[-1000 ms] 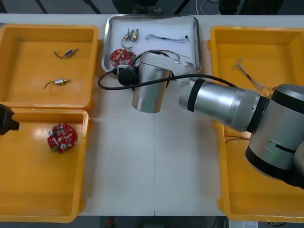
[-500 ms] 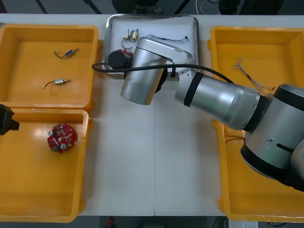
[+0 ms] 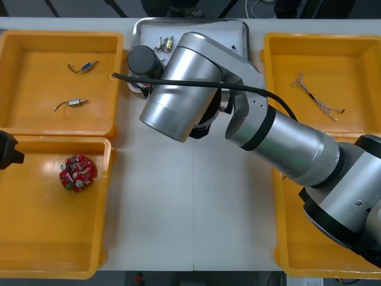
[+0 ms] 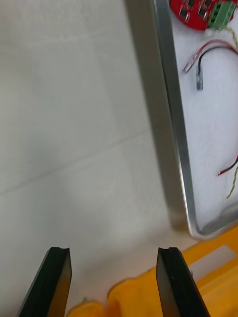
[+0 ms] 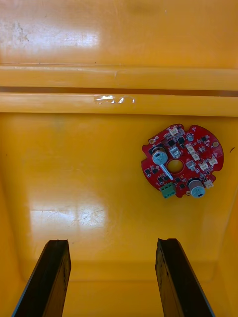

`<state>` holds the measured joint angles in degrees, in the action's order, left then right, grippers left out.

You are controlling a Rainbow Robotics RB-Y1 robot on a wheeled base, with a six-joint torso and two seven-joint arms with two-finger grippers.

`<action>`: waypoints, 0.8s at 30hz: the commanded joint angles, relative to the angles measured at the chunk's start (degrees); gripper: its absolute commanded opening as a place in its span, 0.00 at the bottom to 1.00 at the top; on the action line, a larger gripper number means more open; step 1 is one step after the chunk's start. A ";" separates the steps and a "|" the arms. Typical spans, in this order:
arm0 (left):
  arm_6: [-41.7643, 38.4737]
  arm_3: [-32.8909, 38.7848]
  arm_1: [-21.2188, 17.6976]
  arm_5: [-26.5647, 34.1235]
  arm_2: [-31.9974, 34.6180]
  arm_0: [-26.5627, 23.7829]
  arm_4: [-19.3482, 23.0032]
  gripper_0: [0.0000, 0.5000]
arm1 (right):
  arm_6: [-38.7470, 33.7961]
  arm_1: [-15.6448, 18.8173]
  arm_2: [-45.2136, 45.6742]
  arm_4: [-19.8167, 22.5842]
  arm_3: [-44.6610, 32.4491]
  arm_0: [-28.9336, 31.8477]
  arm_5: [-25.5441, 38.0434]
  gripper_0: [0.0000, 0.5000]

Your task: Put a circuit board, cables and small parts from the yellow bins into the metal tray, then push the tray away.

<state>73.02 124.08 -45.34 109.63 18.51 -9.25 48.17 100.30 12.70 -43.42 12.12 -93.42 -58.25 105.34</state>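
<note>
Right wrist view: right tool (image 4: pixel 114 253) spread wide, empty.

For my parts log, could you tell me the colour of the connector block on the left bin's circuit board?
The connector block is green; see left wrist view.

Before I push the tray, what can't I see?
Front view: the right arm hides most of the metal tray and the right pincer, open beside its rim.
Right wrist view: circuit board and red and yellow cable cut off by the edge.
Left pincer hangs open over a yellow bin.
</note>
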 commanded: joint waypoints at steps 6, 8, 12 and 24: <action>2.56 1.78 -1.60 0.37 1.80 0.99 0.43 1.00 | -0.37 0.31 9.67 -0.52 -18.20 8.33 4.66 0.98; 2.56 1.78 -1.60 0.37 1.80 0.99 0.43 1.00 | -0.72 0.75 12.66 -0.52 -24.27 12.11 4.66 0.98; 2.56 1.78 -1.60 0.37 1.80 0.99 0.43 1.00 | -0.81 2.07 14.94 -0.26 -30.51 15.98 4.66 0.98; 2.56 1.78 -1.60 0.37 1.80 0.99 0.43 1.00 | 2.00 9.63 21.88 2.20 -48.53 25.91 4.66 0.98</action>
<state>73.02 124.13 -45.34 109.63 18.51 -9.20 48.20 100.30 20.15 -25.66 13.19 -137.52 -35.68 109.88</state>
